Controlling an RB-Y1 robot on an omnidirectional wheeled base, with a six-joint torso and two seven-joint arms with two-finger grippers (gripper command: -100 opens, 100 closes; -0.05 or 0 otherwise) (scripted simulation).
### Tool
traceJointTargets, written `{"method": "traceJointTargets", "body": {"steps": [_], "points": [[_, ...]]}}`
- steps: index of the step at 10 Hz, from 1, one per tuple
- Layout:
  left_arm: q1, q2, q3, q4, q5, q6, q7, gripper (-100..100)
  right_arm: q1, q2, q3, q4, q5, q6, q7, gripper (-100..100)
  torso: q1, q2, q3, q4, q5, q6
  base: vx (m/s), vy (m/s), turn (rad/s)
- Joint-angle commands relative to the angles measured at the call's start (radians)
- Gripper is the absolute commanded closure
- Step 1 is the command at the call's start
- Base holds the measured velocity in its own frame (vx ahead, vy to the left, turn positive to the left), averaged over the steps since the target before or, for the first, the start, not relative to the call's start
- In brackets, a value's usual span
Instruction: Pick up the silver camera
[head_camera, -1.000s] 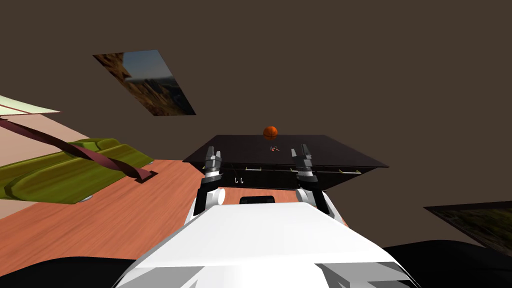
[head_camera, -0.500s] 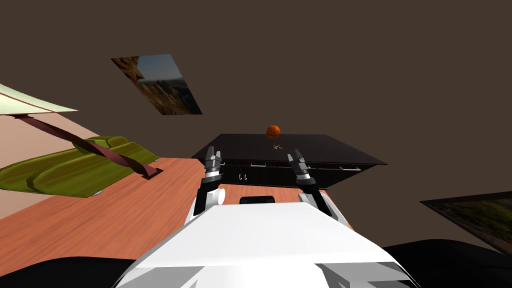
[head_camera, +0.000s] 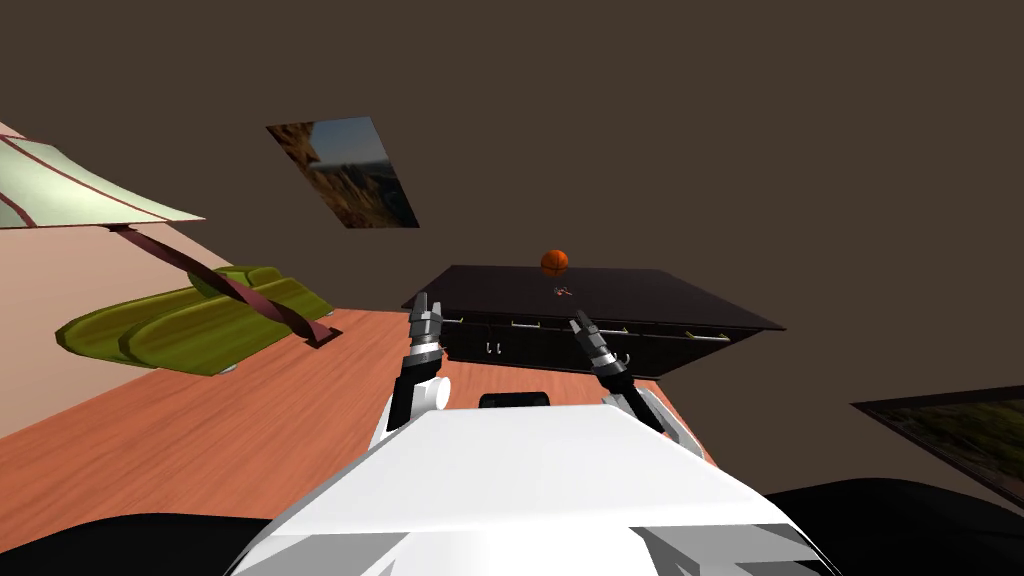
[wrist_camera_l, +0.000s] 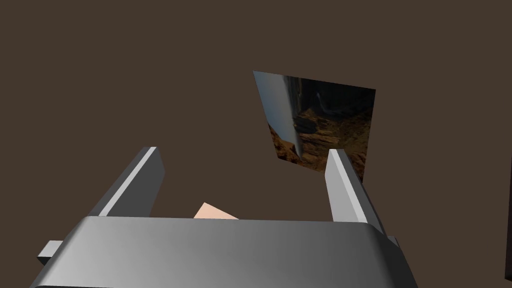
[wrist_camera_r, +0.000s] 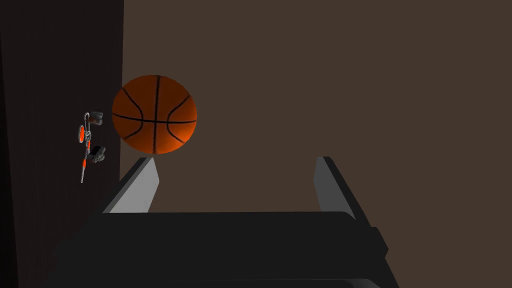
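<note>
In the middle of the head view, the left gripper (head_camera: 424, 300) and right gripper (head_camera: 578, 318) are small ribbed stacks of grey and black, each ending in two thin pale blades. The left forearm (head_camera: 405, 395) is black with a white rounded joint beside it, and the right forearm (head_camera: 625, 385) is black against white.

In the left wrist view, the left gripper's box (wrist_camera_l: 225, 250) along the lower edge looks smooth grey with rounded corners. The left fingers (wrist_camera_l: 137, 185) are grey with a lighter bevel.

In the right wrist view, the right gripper's box (wrist_camera_r: 225, 245) is near black, and the right fingers (wrist_camera_r: 136, 192) are pale grey.

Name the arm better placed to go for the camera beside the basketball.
Right. The right gripper, open, leans toward the camera on the dark cabinet, and its wrist view faces the basketball. The left gripper, also open, stands farther aside.
</note>
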Motion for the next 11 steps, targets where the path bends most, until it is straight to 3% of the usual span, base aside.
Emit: {"method": "traceJointTargets", "body": {"steps": [1, 3, 4, 5, 7, 8, 9, 10, 11], "points": [[0.0, 0.0, 0.0, 0.0, 0.0, 0.0, 0.0, 0, 0.015, -0.016, 0.014, 0.035, 0.012, -0.011, 0.003, -100, 0.0, 0.0, 0.0, 0.0, 0.0, 0.0, -0.057, 0.062, 0.046], [0.0, 0.0, 0.0, 0.0, 0.0, 0.0, 0.0, 0, 0.031, -0.094, 0.063, 0.114, 0.052, -0.02, 0.002, -100, 0.0, 0.0, 0.0, 0.0, 0.0, 0.0, -0.087, 0.103, 0.145], [0.0, 0.0, 0.0, 0.0, 0.0, 0.0, 0.0, 0, 0.031, -0.106, 0.063, 0.152, 0.052, -0.02, 0.002, -100, 0.003, 0.002, 0.001, 0.0, 0.001, 0.0, -0.083, 0.087, 0.073], [0.0, 0.0, 0.0, 0.0, 0.0, 0.0, 0.0, 0, 0.039, -0.143, 0.09, 0.177, 0.074, -0.027, 0.002, -100, 0.001, 0.002, 0.001, 0.0, 0.0, 0.001, -0.085, 0.074, 0.158], [0.0, 0.0, 0.0, 0.0, 0.0, 0.0, 0.0, 0, 0.039, -0.156, 0.09, 0.218, 0.074, -0.027, 0.002, -100, -0.002, 0.0, 0.0, 0.0, 0.0, 0.001, -0.042, 0.034, 0.026], [0.0, 0.0, 0.0, 0.0, 0.0, 0.0, 0.0, 0, 0.047, -0.203, 0.119, 0.264, 0.096, -0.036, 0.002, -100, -0.004, -0.002, -0.001, 0.0, -0.001, 0.001, -0.048, 0.054, 0.187], [0.0, 0.0, 0.0, 0.0, 0.0, 0.0, 0.0, 0, 0.047, -0.209, 0.119, 0.289, 0.096, -0.036, 0.002, -100, -0.002, -0.001, 0.0, 0.0, 0.0, 0.0, -0.057, 0.057, 0.074], [0.0, 0.0, 0.0, 0.0, 0.0, 0.0, 0.0, 0, 0.055, -0.25, 0.149, 0.331, 0.119, -0.047, 0.003, -100, -0.002, -0.001, 0.0, 0.0, 0.0, 0.001, -0.074, 0.095, 0.143], [0.0, 0.0, 0.0, 0.0, 0.0, 0.0, 0.0, 0, 0.055, -0.266, 0.149, 0.353, 0.119, -0.047, 0.003, -100, 0.0, 0.001, 0.0, 0.0, 0.0, 0.0, -0.065, 0.077, 0.107]]}}
